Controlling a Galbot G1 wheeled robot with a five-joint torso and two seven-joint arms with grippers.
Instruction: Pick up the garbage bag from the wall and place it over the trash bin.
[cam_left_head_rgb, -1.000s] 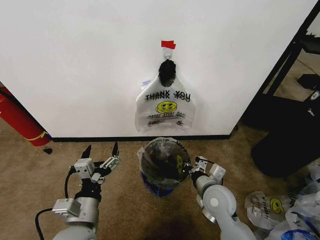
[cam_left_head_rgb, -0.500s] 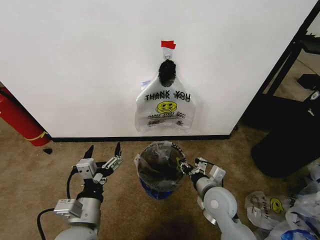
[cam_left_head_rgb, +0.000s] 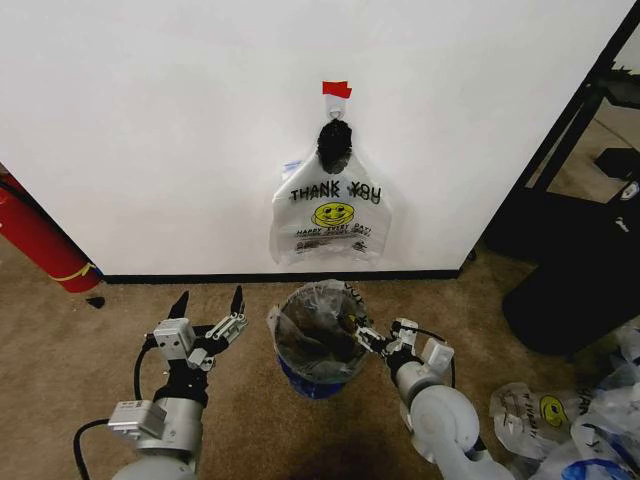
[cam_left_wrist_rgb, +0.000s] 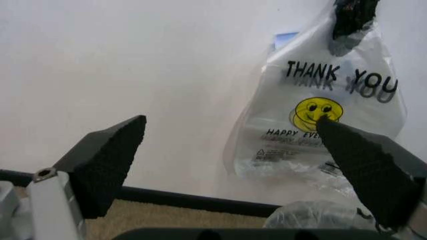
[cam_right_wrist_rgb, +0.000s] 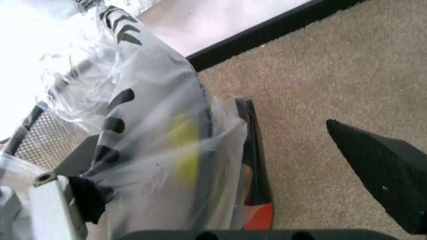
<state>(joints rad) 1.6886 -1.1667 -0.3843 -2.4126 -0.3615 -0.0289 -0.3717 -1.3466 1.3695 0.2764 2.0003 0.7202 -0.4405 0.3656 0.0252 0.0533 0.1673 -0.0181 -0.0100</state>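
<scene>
A white "THANK YOU" garbage bag (cam_left_head_rgb: 330, 215) with a yellow smiley hangs from a hook on the white wall (cam_left_head_rgb: 150, 120), under a piece of red tape (cam_left_head_rgb: 336, 89). It also shows in the left wrist view as the hanging bag (cam_left_wrist_rgb: 327, 115). Below it the black mesh trash bin (cam_left_head_rgb: 312, 372) stands on the carpet with another clear printed bag (cam_left_head_rgb: 315, 325) draped over its rim. My right gripper (cam_left_head_rgb: 375, 335) is open at the bin's right rim. In the right wrist view its span (cam_right_wrist_rgb: 233, 130) straddles the bag's edge (cam_right_wrist_rgb: 153, 125). My left gripper (cam_left_head_rgb: 210, 305) is open, left of the bin.
A red fire extinguisher (cam_left_head_rgb: 40, 245) leans at the wall's far left. Black furniture (cam_left_head_rgb: 580, 250) stands at the right, with a heap of similar bags (cam_left_head_rgb: 580, 420) on the carpet below it. A black baseboard (cam_left_head_rgb: 200, 277) runs along the wall.
The bagged bin has shifted slightly left and stands more upright. My right gripper has opened beside its rim. The left arm has barely moved.
</scene>
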